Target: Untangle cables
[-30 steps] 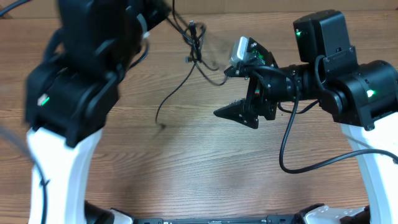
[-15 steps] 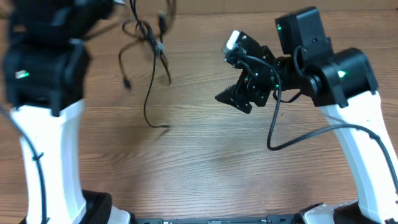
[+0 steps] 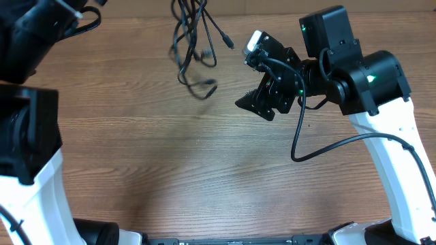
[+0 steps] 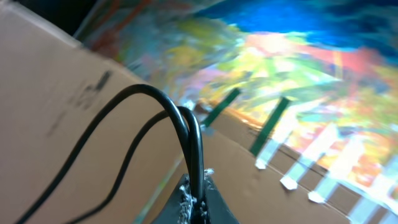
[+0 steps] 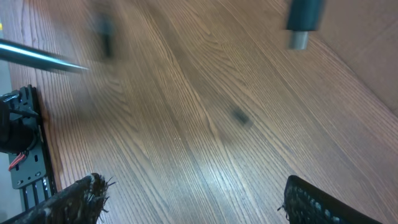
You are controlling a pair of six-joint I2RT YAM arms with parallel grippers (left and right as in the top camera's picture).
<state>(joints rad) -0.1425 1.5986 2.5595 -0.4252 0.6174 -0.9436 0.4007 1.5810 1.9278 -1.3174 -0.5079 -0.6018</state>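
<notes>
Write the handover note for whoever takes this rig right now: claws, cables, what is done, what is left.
Left claw: shut on the cables, pinching two strands, raised beyond the top edge of the overhead view.
Right claw: open and empty, above the table, to the right of the cables and apart from them.
Cables: one looped bunch hanging from the left claw over the far part of the table, plug ends dangling loose.
Done: bunch picked up.
Left: strands not separated. Probably bring the right claw in to take one loose strand and draw it out.
</notes>
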